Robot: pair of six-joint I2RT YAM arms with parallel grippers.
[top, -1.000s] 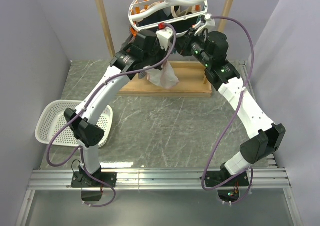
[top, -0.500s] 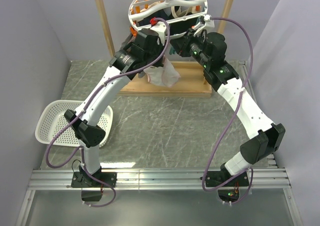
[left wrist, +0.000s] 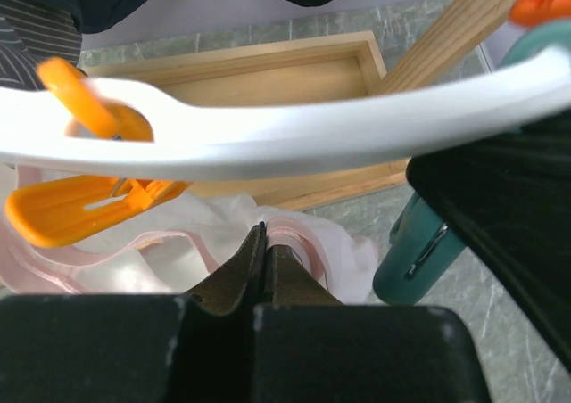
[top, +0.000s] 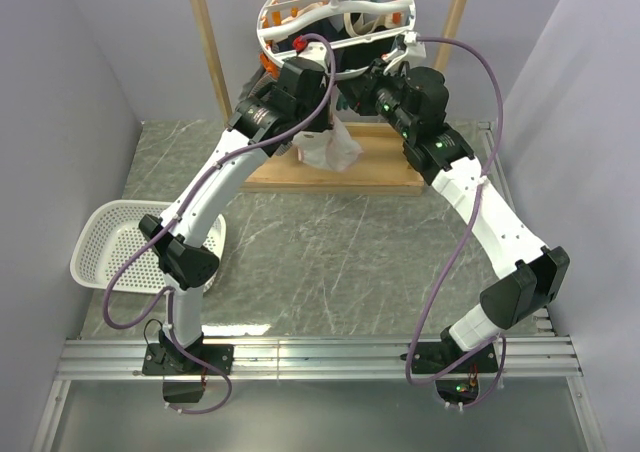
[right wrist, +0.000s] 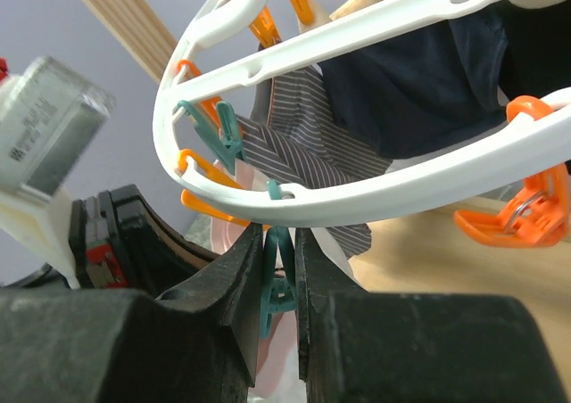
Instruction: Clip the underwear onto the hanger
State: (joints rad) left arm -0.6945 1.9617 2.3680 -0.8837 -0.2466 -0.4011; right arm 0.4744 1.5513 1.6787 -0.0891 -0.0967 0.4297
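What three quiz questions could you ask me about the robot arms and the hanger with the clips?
1. True or false: the right gripper is squeezing an orange clip.
2. Pick one: what does the hanger hang from? A the wooden rack, B a rope from the ceiling, C a nail in the wall.
3. Fill in the gap: the left gripper is shut on the pink-trimmed ____.

Key
1. False: it squeezes a teal clip.
2. A.
3. underwear.
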